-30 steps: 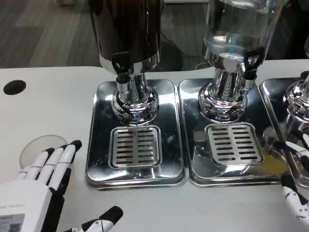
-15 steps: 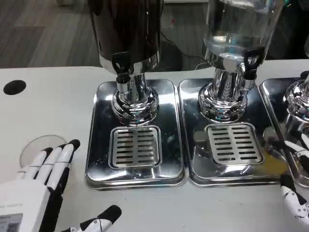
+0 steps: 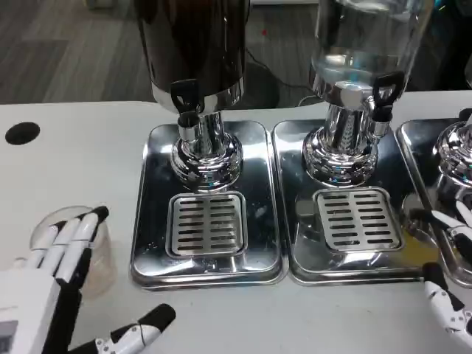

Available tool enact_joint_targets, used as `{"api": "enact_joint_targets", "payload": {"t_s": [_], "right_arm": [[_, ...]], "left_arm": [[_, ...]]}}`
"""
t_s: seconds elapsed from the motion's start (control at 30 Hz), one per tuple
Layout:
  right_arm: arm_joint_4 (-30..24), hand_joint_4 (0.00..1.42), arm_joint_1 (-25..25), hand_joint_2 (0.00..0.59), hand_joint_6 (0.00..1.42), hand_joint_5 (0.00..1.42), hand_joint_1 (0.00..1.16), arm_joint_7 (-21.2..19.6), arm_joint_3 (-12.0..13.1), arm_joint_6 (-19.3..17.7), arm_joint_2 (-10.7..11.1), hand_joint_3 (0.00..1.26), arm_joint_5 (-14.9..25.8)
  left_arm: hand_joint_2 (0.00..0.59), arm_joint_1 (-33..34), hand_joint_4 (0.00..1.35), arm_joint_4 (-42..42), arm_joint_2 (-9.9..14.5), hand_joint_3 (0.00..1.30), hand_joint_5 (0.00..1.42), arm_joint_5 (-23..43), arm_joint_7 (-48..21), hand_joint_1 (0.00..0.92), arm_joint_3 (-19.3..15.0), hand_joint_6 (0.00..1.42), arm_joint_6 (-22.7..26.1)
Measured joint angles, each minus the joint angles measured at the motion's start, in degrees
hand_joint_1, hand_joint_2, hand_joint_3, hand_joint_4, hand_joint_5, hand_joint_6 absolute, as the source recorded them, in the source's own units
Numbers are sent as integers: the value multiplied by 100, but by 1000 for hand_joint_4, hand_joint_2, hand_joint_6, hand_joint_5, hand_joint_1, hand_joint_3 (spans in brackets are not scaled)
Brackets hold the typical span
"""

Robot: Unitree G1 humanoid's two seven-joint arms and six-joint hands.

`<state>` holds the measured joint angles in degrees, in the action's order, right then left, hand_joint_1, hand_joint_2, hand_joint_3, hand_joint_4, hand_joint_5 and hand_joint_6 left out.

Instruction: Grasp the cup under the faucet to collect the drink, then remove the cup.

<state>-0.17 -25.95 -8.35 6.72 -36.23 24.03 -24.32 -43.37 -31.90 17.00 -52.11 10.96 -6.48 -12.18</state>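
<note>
**Cup not yet grasped, not yet at the faucet**

The cup [image 3: 74,247], a clear plastic one, stands on the white table [image 3: 74,155] at my left, well apart from any spout and just beside the left drip tray [image 3: 151,251]. My left hand [image 3: 55,284] is at it: the fingers [image 3: 70,240] lie straight and together over the cup's rim side, the thumb [image 3: 136,335] is held wide below, and I cannot tell whether any finger touches the plastic. That hand holds nothing. My right hand [image 3: 450,295] sits at the picture's right edge, over the corner of the middle tray [image 3: 295,243]; little of it is visible, but it is spread.

Findings on progress: nothing is completed. The grate [image 3: 207,223] under the dark dispenser's faucet [image 3: 186,99] is bare, as is the grate [image 3: 358,219] under the clear dispenser's faucet [image 3: 383,92]. Outstanding, in my judgement: closing round the cup, carrying it onto a grate beneath a spout, drawing the drink, then withdrawing the cup. The thin wall may buckle under a hard squeeze.
</note>
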Motion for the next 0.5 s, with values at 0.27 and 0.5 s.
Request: {"api": "enact_joint_targets", "payload": {"t_s": [0.27, 0.5], "right_arm": [[25, 44, -83, 502, 0, 2, 517, 4, 1, -1, -49, 221, 4], [140, 53, -107, 511, 0, 11, 505, 8, 1, -29, -48, 222, 12]], "left_arm": [[44, 14, 0, 1, -273, 75, 135, 455, 73, 0, -549, 264, 237], [41, 158, 0, -1, -432, 73, 146, 692, 64, 0, -908, 284, 550]]}}
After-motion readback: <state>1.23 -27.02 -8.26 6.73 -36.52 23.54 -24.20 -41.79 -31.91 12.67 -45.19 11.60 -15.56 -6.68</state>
